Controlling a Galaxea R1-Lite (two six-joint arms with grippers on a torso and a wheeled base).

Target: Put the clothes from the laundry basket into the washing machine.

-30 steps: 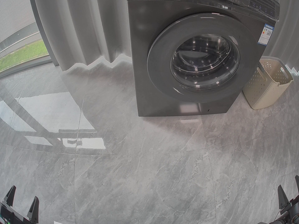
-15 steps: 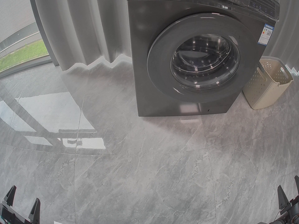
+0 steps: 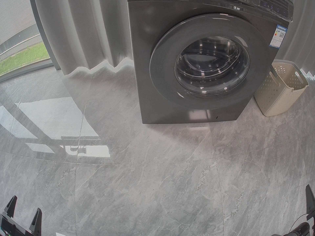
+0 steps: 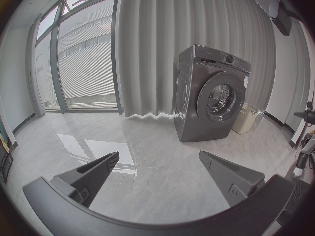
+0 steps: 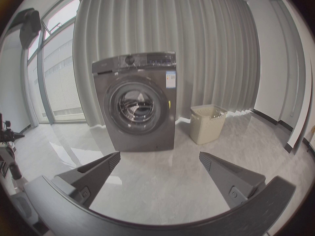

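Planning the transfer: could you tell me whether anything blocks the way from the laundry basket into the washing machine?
Yes: the door of the washing machine looks shut; the laundry basket stands beside it.

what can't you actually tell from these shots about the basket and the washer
- Laundry basket contents: in the head and right wrist views, its own perforated walls hide the bottom.
- Washing machine drum contents: in every view, reflections on the shut door glass partly mask them.
- Control panel settings: too small, under glossy film.

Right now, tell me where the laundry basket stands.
In the head view, the laundry basket stands on the floor at the right, close beside the washing machine.
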